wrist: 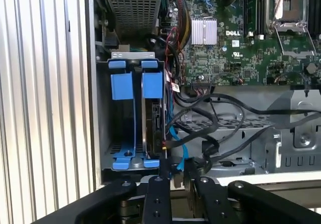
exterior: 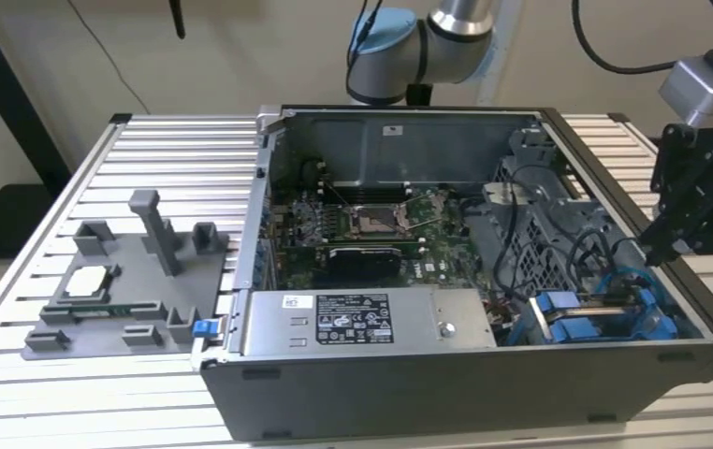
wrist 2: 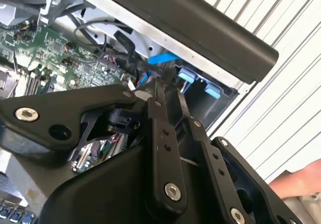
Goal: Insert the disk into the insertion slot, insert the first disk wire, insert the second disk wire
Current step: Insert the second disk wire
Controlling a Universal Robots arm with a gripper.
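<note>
Nearest in both wrist views, the black linkage of the gripper [wrist: 178, 170] hangs over the rim of the computer case [exterior: 457, 402], at its drive-bay end. Whether the claw is open or closed cannot be told, as its tips are lost against dark cabling. Just beyond it, the disk [wrist: 152, 113] is seated on edge in the insertion slot [wrist: 116, 128], beside a second blue carrier [wrist: 121, 86]. A blue cable [wrist: 181, 151] and a tangle of black wires [wrist: 220, 128] are draped between the claw and the bay. Farther off lie the motherboard [wrist: 235, 38] and the power-supply box [exterior: 370, 318]. In the exterior view the arm [exterior: 394, 47] is cut off at the top. A grey fixture tray [exterior: 132, 281] is set on the slatted table [exterior: 32, 393] at the exterior view's left.
</note>
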